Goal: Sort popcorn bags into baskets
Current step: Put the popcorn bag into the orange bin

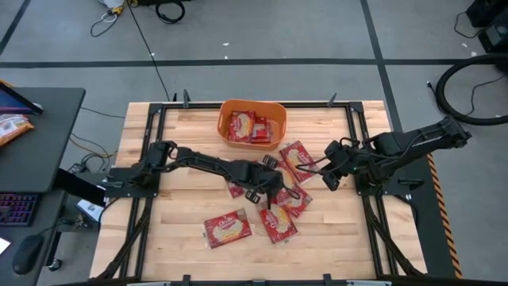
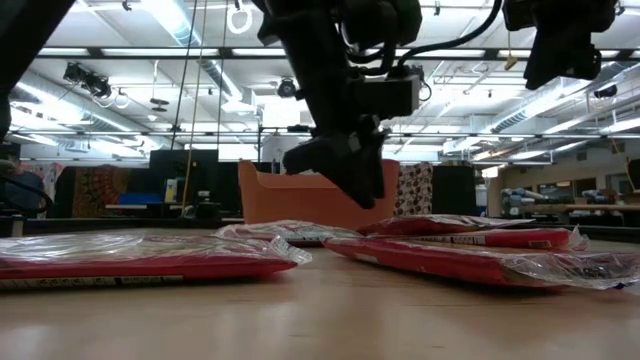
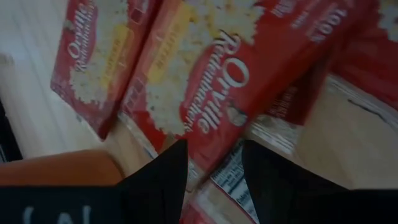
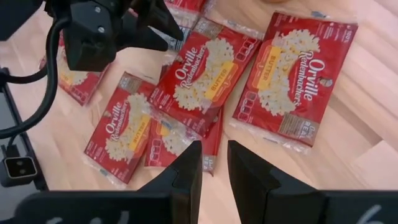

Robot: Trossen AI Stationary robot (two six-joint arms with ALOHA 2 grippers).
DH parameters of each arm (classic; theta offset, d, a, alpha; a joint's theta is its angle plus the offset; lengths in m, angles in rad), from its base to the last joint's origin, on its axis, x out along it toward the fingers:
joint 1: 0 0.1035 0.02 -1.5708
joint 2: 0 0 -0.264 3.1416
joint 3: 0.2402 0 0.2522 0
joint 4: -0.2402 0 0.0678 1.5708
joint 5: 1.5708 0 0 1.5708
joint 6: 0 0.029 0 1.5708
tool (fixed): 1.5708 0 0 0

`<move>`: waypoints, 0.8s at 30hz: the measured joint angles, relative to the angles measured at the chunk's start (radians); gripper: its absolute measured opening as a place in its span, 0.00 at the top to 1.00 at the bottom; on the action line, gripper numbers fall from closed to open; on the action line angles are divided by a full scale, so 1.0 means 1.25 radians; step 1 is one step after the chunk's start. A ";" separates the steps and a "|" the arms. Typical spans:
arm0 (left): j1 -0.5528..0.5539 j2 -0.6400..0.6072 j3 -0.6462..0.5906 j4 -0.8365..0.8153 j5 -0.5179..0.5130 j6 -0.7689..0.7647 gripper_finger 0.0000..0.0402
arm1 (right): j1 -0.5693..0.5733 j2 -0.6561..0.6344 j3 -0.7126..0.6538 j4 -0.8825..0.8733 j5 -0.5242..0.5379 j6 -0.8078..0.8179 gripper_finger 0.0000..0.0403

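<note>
Red Orville Redenbacher's popcorn bags [image 1: 278, 191] lie loose and partly overlapping on the wooden bench [image 1: 175, 238], most of them bunched near the middle, one [image 1: 228, 229] lying apart toward the front edge. At the far edge stands the orange basket [image 1: 251, 124], with a few bags [image 1: 248, 127] already lying inside it, so the sorting looks partly done.

Over the middle cluster the left hand [image 3: 213, 163] reaches down, and its own wrist view shows the two dark fingers [image 3: 163, 177] spread apart with the edge of a bag [image 3: 205, 87] in the gap between them; nothing is pinched yet. From the level view the hand [image 2: 340, 165] hangs just above the packets, with the basket directly behind it. That pose suits a pick of the topmost bag by its edge, since the flat packets offer little else to grip.

Off to the side, the right hand [image 4: 213, 163] is raised above the bench near a single bag [image 4: 292, 78], fingers a little apart and empty. It seems held back there to leave the pile to the other arm.
</note>
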 joint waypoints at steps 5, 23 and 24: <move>0.015 0.005 0.000 0.010 0.047 0.047 0.61 | 0.000 0.000 0.000 0.001 0.010 -0.001 0.80; 0.017 0.067 0.000 0.054 0.053 0.124 0.80 | 0.000 0.001 0.000 0.016 0.015 0.000 0.80; 0.017 0.067 0.000 0.053 0.051 0.114 0.86 | 0.000 0.001 0.000 0.016 0.017 0.000 0.80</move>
